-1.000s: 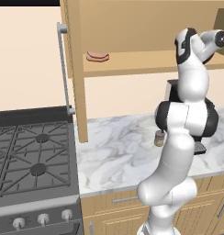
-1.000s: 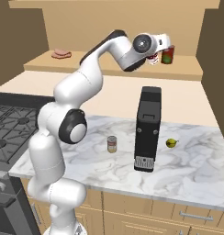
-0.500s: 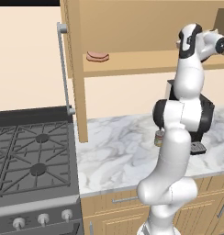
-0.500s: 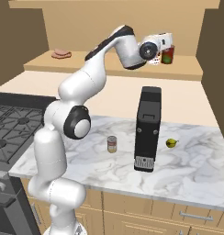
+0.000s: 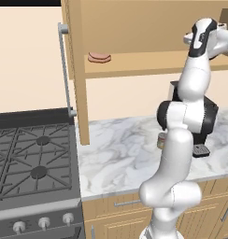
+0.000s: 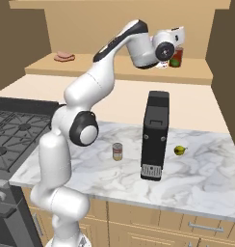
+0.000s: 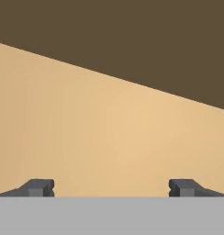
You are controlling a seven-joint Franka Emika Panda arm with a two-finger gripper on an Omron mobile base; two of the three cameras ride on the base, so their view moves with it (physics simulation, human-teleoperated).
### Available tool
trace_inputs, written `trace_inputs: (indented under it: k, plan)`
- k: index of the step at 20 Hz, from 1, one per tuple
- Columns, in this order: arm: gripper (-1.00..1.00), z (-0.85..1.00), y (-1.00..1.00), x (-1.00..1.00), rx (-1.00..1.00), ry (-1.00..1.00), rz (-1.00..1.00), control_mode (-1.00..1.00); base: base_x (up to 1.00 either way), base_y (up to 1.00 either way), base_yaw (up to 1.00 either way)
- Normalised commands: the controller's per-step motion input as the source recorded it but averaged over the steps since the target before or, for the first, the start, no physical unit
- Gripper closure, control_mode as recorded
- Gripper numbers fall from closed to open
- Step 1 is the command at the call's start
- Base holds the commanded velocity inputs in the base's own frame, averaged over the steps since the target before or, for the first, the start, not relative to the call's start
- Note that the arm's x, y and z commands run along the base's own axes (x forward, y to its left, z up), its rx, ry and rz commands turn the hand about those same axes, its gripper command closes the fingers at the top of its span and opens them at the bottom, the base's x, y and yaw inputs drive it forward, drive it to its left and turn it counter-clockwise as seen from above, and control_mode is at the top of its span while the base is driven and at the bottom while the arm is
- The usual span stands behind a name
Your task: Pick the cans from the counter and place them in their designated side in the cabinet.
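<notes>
The gripper [image 7: 111, 188] is raised to shelf height inside the cabinet [image 6: 114, 29], its two dark fingertips [image 7: 38, 187] standing wide apart with nothing between them, facing bare light wood with a dark shadowed band above. In the right base view the hand sits at the right end of the plank shelf [image 6: 119, 72], and a dark red can with a green patch [image 6: 176, 56] stands on the shelf just beside and behind it, partly hidden by the wrist. Far off along the same shelf, towards its left end, lies a flat pinkish piece of food [image 6: 64, 56]. Well below the gripper, on the counter [image 6: 196, 178], the grey-olive can [image 6: 118, 151] stands upright, close to the arm's lower links. A tall black appliance [image 6: 155, 135] stands almost directly beneath the hand, with a small yellow-green fruit [image 6: 180, 150] just beyond it. The cabinet door [image 5: 71, 70] with its long grey bar handle [image 5: 65, 70] hangs open, well to the left, above the black gas stove [image 5: 32, 163].
</notes>
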Motion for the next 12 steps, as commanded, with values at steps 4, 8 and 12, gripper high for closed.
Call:
trace_inputs:
  k: [4,8,12]
  plan:
    - [-1.0,0.05,0.36,-0.49,-0.02,0.0,0.1,-1.0,0.0,0.0,0.0]
    - [-1.0,-0.06,0.51,-0.67,-0.07,-0.02,0.1,-1.0,0.0,0.0,0.0]
    - [-1.0,-0.15,0.62,-0.69,-0.08,-0.04,0.09,-1.0,0.0,0.0,0.0]
